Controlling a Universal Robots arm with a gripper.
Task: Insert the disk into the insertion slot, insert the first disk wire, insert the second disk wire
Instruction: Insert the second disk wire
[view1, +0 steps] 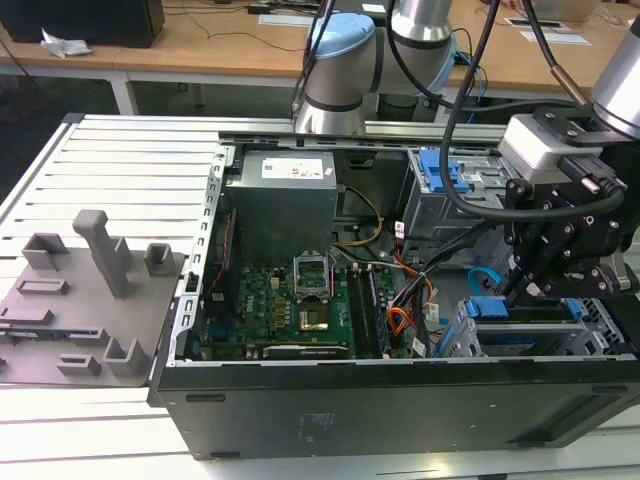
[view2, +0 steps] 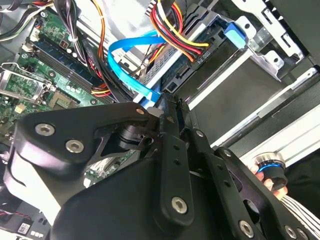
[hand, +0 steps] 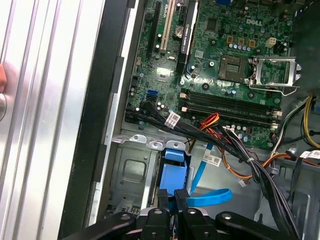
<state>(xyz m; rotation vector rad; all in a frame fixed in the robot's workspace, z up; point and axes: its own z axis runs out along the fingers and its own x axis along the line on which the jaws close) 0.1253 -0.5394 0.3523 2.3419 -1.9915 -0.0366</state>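
Jaws closed around the second disk wire (hand: 210, 196) beside the disk (hand: 172, 172).

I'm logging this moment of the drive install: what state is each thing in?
Disk: sitting in the slot, blue caddy end showing.
Slot: grey cage, holds the disk.
Blue wire: looped, its end held in the gripper.
Orange-red-yellow bundle: plugged into a dark connector at the disk.
Gripper: at the blue caddy end.
Case: side open, board exposed.

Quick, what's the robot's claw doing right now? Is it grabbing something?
Claw: closed on the blue wire beside the disk, which sits in the insertion slot.
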